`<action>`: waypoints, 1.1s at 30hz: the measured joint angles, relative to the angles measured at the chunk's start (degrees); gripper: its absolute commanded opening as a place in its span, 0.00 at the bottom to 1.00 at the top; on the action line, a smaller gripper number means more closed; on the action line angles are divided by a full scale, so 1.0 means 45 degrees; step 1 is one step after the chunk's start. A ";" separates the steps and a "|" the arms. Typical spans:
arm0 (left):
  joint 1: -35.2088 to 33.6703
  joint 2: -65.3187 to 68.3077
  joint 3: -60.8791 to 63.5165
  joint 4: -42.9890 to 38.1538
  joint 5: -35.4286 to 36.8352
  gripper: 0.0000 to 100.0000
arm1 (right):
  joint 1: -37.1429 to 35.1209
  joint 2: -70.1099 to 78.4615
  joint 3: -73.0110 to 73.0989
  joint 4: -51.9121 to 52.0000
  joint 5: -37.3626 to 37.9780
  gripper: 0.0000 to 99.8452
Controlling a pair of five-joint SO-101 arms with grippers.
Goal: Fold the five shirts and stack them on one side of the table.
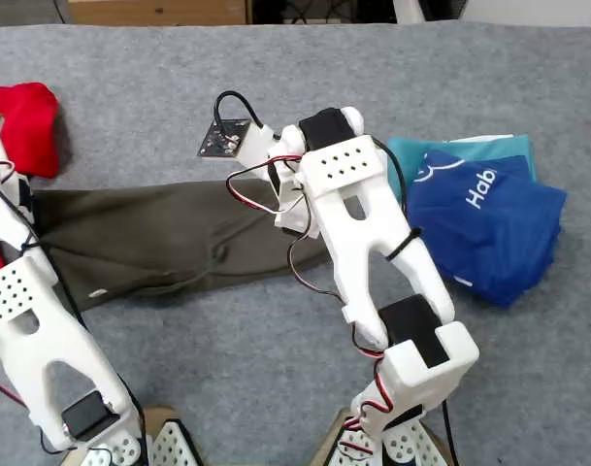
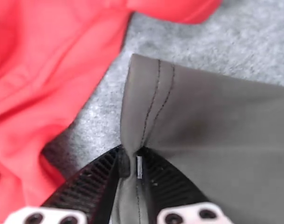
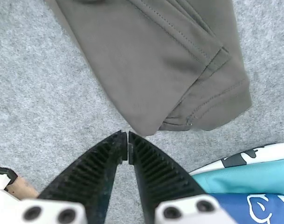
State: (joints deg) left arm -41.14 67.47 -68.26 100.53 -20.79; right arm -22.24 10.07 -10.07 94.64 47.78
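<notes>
**Olive shirt (image 1: 169, 243) spread across the grey felt table (image 1: 227, 369), one end held by the left gripper (image 2: 130, 161).**

In the high view the table fills the frame, its far edge running along the top. Bare felt lies open across the upper centre and in the lower centre between the two arm bases. The olive shirt lies as a long band from the left edge to mid-frame. At right centre a blue shirt (image 1: 489, 233) rests on a teal shirt (image 1: 416, 155), near the band's right end. A bunched red shirt (image 1: 23, 121) sits at upper left, just beside the band's left end. The left gripper is clamped on the olive shirt's stitched hem. The right gripper (image 3: 128, 140) is closed and empty, its tips together over felt just beside the olive shirt's other end.
</notes>
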 measured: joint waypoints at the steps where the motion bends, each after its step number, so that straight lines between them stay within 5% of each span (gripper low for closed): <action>1: 0.0059 0.0020 0.0000 0.0000 0.0000 0.03 | 0.0000 0.0000 0.0000 0.0000 0.0000 0.01; 12: 0.1035 -0.1309 0.0430 -0.0020 -0.0098 0.03 | 0.0234 0.0000 -0.3048 0.0000 0.0000 0.01; 22: 0.3380 -0.6037 0.6310 -0.0020 0.0078 0.03 | 0.1739 -0.0039 -0.5118 -0.2208 -0.1504 0.01; 33: 0.6564 -0.9553 0.8537 -0.0020 0.2520 0.03 | 0.3673 -0.0039 -0.5197 -0.2794 -0.1563 0.01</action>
State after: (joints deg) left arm -11.60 24.48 -29.85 100.44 -9.45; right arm -5.71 9.89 -33.45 82.07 40.75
